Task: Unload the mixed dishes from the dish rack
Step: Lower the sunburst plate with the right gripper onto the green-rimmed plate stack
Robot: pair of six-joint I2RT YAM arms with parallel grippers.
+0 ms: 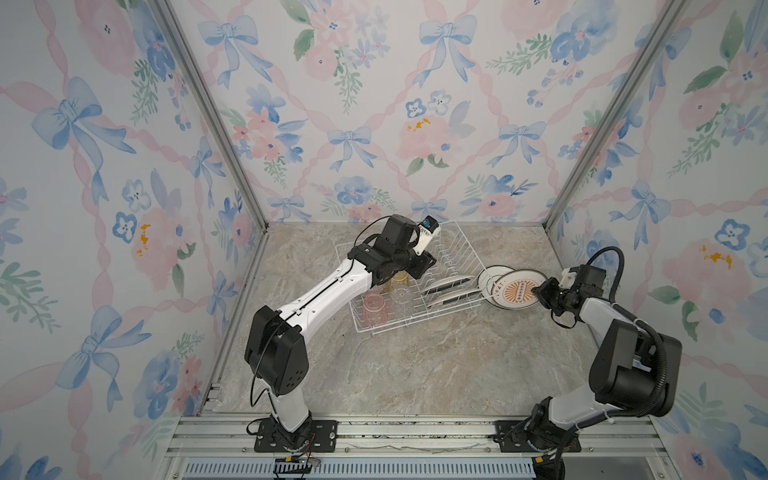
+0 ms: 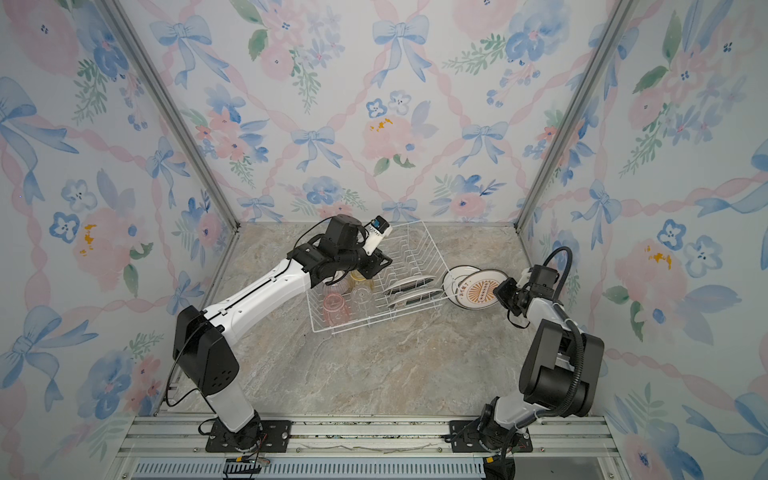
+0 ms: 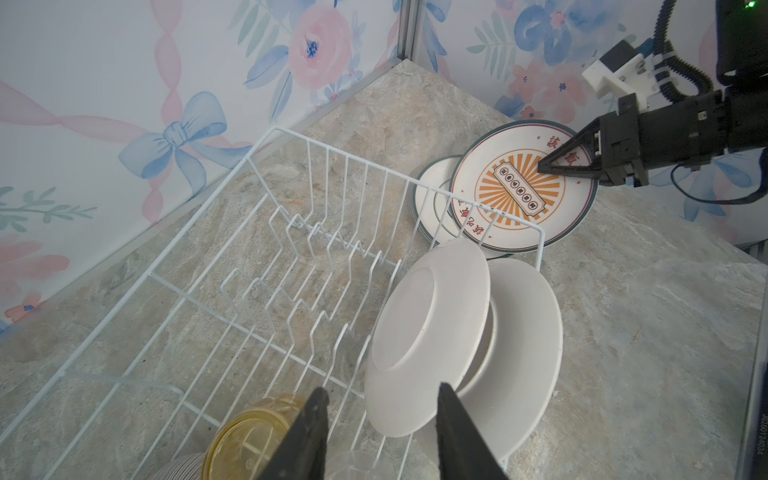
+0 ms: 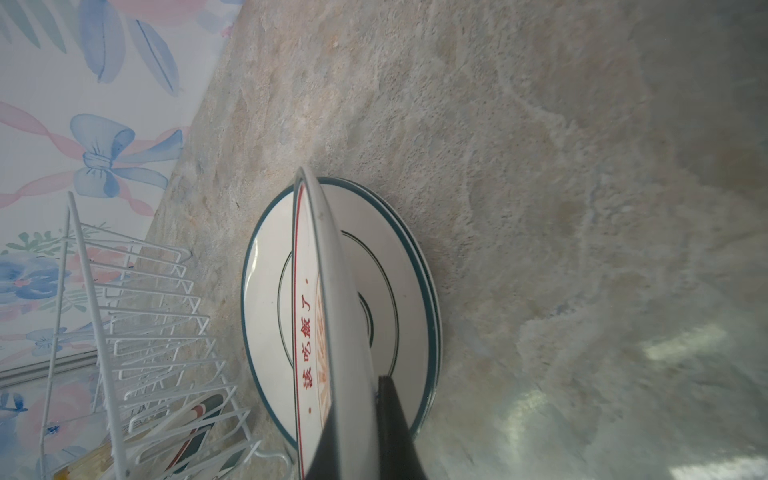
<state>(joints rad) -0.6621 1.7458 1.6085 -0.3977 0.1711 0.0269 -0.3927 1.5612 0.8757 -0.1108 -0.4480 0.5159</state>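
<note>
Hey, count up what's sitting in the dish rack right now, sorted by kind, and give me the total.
Plates: 2
Tumblers: 3 (pink tumbler, clear tumbler, yellow tumbler)
Striped bowl: 1
Total in the dish rack: 6
Left out: the sunburst plate held in the right gripper, outside the rack.

Bright, diffuse light, soft shadows; both top views bend at edges; right wrist view's marbled beige tabletop blurs, showing glare.
</note>
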